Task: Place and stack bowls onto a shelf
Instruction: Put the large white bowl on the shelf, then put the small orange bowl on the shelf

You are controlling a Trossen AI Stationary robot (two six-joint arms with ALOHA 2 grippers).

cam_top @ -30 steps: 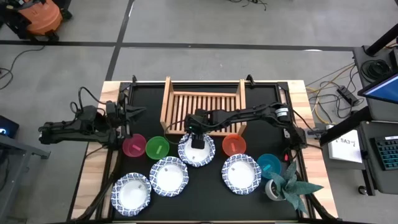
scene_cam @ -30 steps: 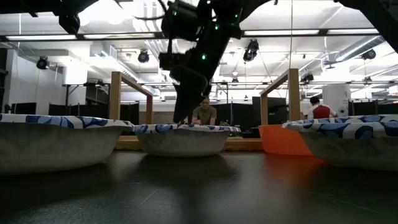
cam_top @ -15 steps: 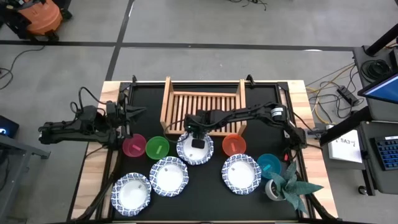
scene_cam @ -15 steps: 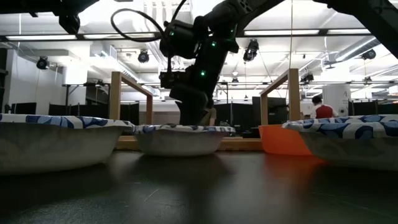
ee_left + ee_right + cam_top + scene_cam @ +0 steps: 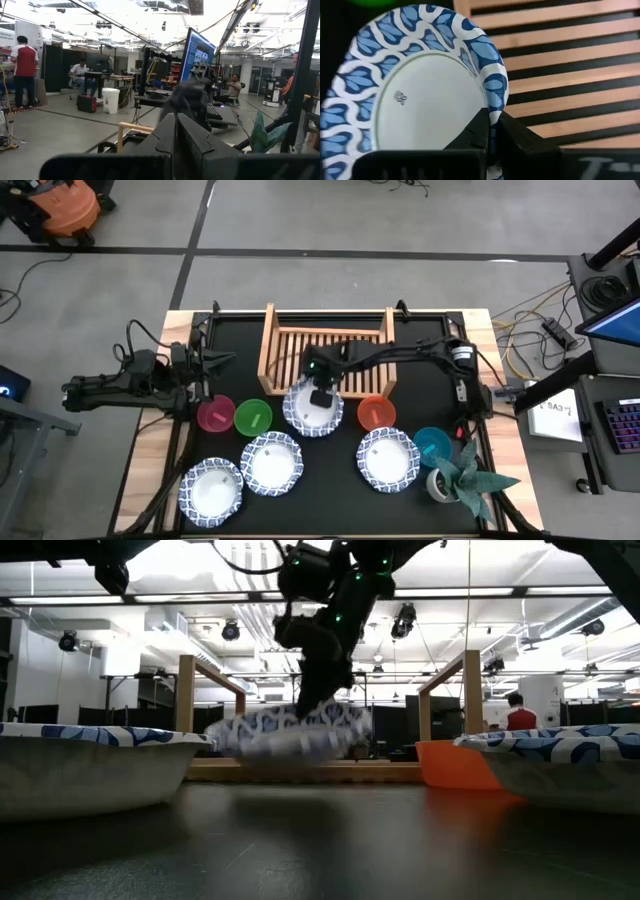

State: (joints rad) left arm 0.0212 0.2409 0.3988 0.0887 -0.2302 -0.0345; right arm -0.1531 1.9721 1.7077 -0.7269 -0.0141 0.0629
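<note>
My right gripper (image 5: 320, 394) is shut on a white bowl with a blue-patterned rim (image 5: 311, 412), just in front of the wooden shelf (image 5: 327, 348). The low view shows this bowl (image 5: 290, 730) off the table. Three more blue-rimmed bowls (image 5: 271, 463) (image 5: 211, 491) (image 5: 388, 458) rest on their bases on the black table top. The pink (image 5: 215, 415), green (image 5: 253, 417), red (image 5: 376, 412) and teal (image 5: 432, 445) bowls also stand on the table. My left gripper (image 5: 215, 363) is shut and empty, held above the table's left side. My right gripper pinches the bowl's rim (image 5: 492, 107) on the side toward the shelf. One finger is inside the bowl and one outside. The fingers come from above, slanting down. The bowl hangs lifted clear of the table, slightly tilted, with the held side higher.
A small pot with a spiky teal-green plant (image 5: 460, 477) stands at the near right corner. The shelf's slatted base (image 5: 560, 65) lies bare beside the held bowl, between two raised side rails (image 5: 185, 690) (image 5: 470, 685). People show in the room beyond the table.
My right gripper has gone down onto the rim of the middle blue-rimmed bowl and then up, a little toward the shelf. The bowl, which rested on the table, is now lifted clear and slightly tilted.
</note>
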